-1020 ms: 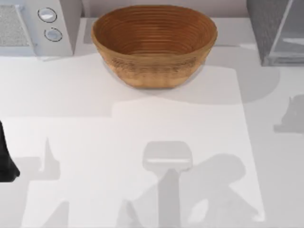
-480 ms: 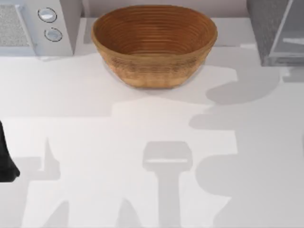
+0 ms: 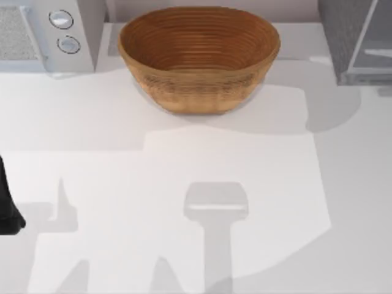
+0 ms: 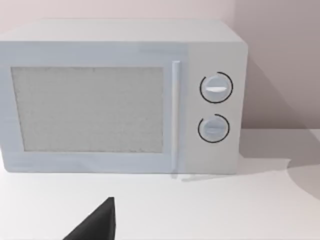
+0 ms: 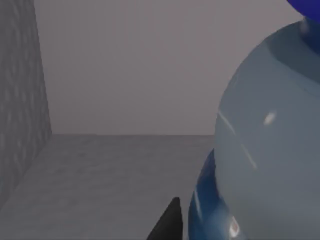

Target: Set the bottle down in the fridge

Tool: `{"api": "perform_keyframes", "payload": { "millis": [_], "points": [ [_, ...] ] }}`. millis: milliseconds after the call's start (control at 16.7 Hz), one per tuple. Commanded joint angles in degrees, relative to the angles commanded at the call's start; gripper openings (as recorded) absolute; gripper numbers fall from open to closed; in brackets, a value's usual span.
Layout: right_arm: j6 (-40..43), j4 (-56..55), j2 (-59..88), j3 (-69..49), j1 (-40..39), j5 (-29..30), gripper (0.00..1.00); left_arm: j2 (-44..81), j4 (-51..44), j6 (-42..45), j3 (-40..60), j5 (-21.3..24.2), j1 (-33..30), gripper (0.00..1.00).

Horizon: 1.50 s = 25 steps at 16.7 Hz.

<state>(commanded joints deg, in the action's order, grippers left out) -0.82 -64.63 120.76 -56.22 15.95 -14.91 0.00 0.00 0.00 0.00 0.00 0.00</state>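
One bottle (image 5: pixel 265 130) inside fridge (image 5: pixel 22 100) | right pincer (image 5: pixel 172 222) grip state unclear | left arm parked

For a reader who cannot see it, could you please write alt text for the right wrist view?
The bottle, clear with a blue cap and blue label, looms very close to the camera, inside the fridge with its speckled grey side wall, plain back wall and grey floor. One dark fingertip of the right gripper shows beside it.
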Motion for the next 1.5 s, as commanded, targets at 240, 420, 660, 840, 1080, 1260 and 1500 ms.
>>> {"api": "perform_keyframes", "payload": {
  "millis": [240,420,660,840,1080,1260,1500],
  "points": [
    [-0.01,-0.1,0.14,-0.09,0.02,-0.02,0.01,0.0,0.0,0.0,0.0,0.0,0.0,1.0],
    [-0.06,0.48,0.82,-0.68,-0.44,0.04,0.01,0.0,0.0,0.0,0.0,0.0,0.0,1.0],
    [0.16,4.6,6.09,-9.77,-1.26,0.93,0.01,0.0,0.0,0.0,0.0,0.0,0.0,1.0],
    [0.17,9.17,11.1,-20.65,-2.15,1.94,0.01,0.0,0.0,0.0,0.0,0.0,0.0,1.0],
    [0.06,13.67,15.17,-28.45,-3.05,2.96,0.01,0.0,0.0,0.0,0.0,0.0,0.0,1.0],
    [0.05,13.98,15.37,-28.87,-3.1,3.03,0.01,0.0,0.0,0.0,0.0,0.0,0.0,1.0],
    [0.05,13.98,15.37,-28.87,-3.1,3.03,0.23,0.0,0.0,0.0,0.0,0.0,0.0,1.0]
  ]
}}
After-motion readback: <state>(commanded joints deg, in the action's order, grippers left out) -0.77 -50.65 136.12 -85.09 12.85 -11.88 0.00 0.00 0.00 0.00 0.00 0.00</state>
